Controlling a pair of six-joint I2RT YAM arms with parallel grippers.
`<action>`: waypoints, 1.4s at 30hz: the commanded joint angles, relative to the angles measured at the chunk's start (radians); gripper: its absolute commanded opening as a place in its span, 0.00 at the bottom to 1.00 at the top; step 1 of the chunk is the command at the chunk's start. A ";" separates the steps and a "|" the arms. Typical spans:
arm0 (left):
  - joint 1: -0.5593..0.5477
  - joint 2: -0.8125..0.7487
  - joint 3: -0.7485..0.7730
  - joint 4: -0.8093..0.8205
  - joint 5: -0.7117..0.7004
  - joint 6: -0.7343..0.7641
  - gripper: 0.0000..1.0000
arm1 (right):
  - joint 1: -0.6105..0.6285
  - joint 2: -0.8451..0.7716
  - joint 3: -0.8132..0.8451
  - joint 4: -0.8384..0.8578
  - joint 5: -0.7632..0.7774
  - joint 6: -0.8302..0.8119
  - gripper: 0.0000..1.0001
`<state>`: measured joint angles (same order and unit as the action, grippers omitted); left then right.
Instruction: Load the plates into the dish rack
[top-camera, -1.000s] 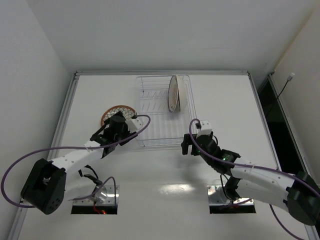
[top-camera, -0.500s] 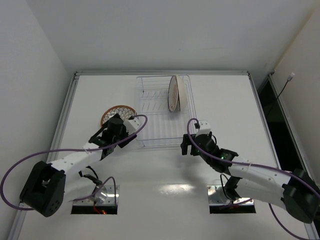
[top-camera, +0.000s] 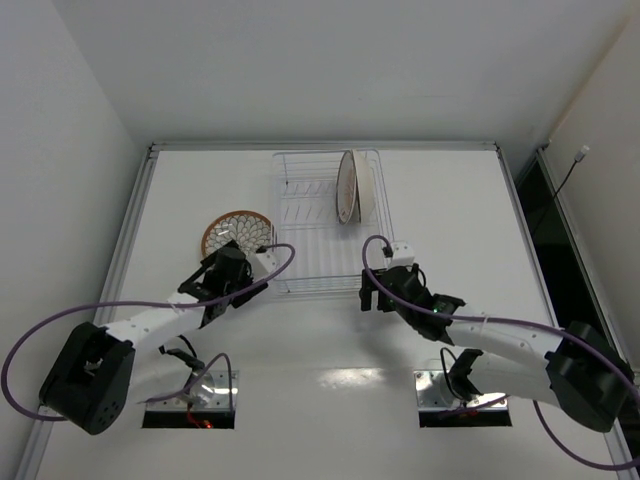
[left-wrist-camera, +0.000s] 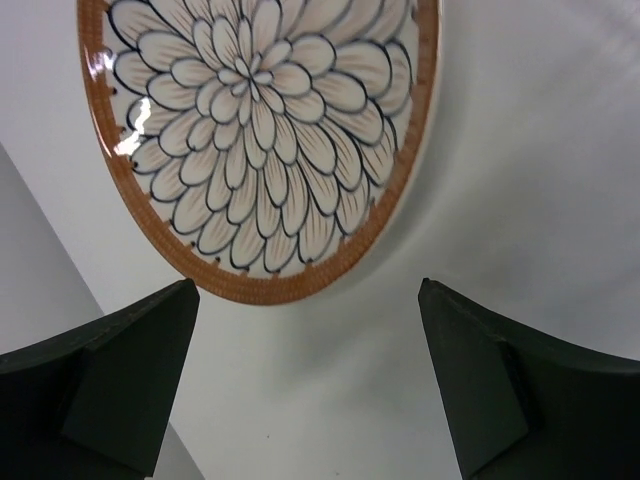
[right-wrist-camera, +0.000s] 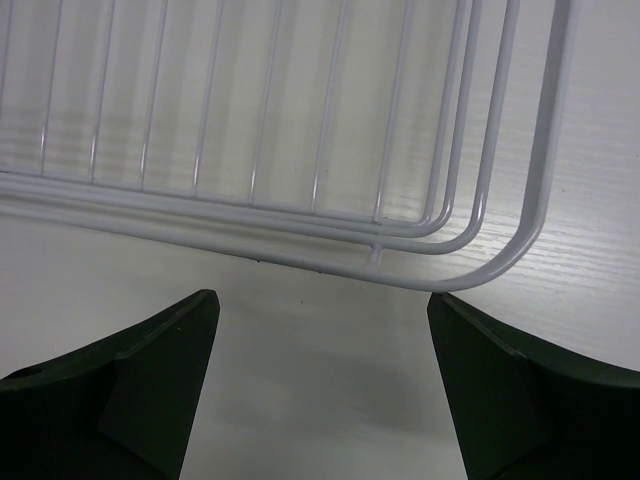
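Note:
A brown-rimmed plate (top-camera: 237, 231) with a white petal pattern lies flat on the table left of the dish rack (top-camera: 305, 245); it fills the top of the left wrist view (left-wrist-camera: 265, 140). My left gripper (top-camera: 232, 266) is open and empty just near of its rim. Plates (top-camera: 350, 187) stand on edge in the rack's far right slots; how many I cannot tell. My right gripper (top-camera: 378, 293) is open and empty at the rack's near right corner (right-wrist-camera: 480, 262).
The white table (top-camera: 450, 220) has a raised metal rim along its left, far and right edges. Two mounting plates with cables sit at the near edge by the arm bases. Purple cables loop off both arms.
My left gripper has drawn back toward the near side, uncovering more of the flat plate. My right gripper has barely moved along the rack's near edge.

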<state>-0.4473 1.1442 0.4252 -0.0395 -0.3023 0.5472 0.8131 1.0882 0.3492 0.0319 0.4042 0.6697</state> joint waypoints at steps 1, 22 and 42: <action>0.024 -0.053 -0.081 0.131 -0.011 0.074 0.91 | -0.005 0.022 0.056 0.086 -0.024 -0.001 0.84; 0.048 0.245 0.024 0.184 0.100 0.091 0.65 | -0.005 0.007 0.056 0.066 -0.005 -0.001 0.84; 0.059 -0.057 0.120 0.135 0.156 -0.188 0.00 | -0.005 0.015 0.047 0.066 -0.005 0.008 0.84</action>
<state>-0.3923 1.1477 0.4389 0.0525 -0.1894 0.4526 0.8127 1.1042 0.3901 0.0589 0.3847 0.6594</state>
